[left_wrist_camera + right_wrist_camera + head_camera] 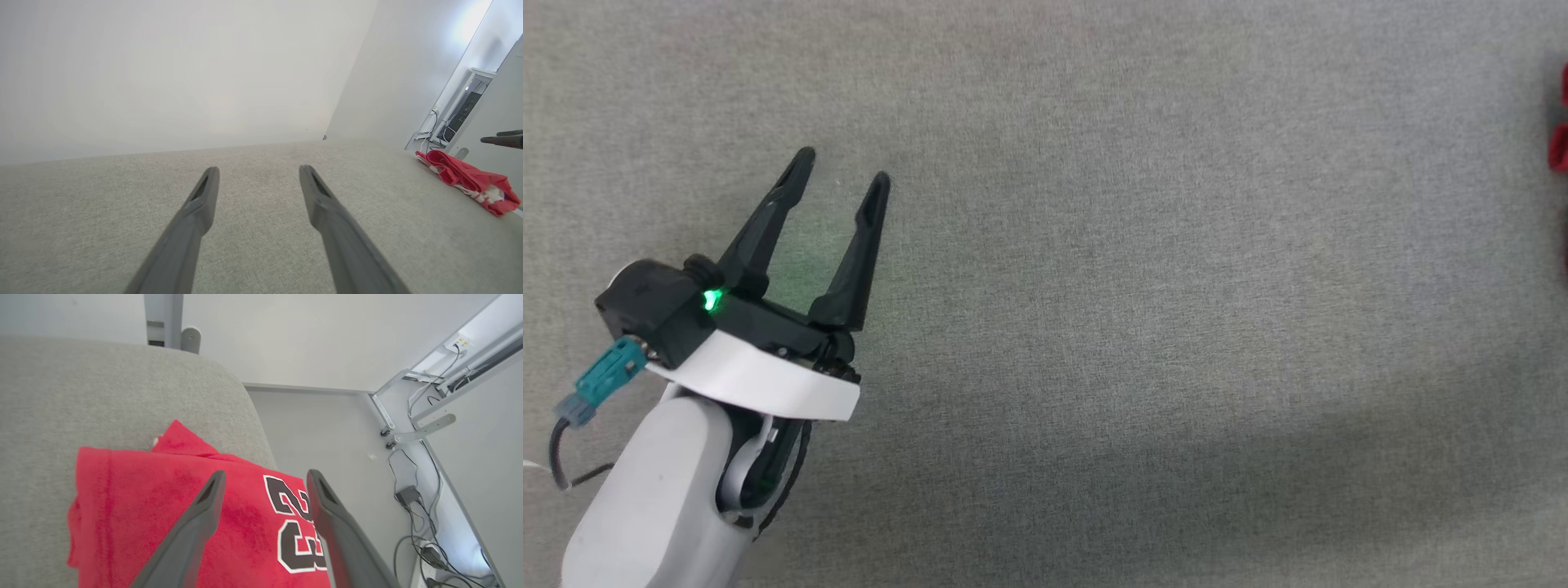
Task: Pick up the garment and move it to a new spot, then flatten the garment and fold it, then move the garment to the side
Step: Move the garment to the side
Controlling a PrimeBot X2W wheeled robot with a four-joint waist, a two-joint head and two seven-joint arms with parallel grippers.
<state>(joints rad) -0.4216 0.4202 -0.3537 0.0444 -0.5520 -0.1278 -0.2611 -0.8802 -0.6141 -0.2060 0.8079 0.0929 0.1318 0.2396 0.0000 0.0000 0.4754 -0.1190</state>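
The red shirt (130,510) carries the number 23. Its digits are black with white outlines, seen sideways in the right wrist view.

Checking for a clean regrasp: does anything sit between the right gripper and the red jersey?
Nothing visible does. The right gripper, fingers open, points straight at the garment, which lies near the edge of the grey table. No other object lies between them.

A grey fabric tabletop (1143,245) meets a white wall (163,61); an adapter (407,495) lies on the floor (327,428).
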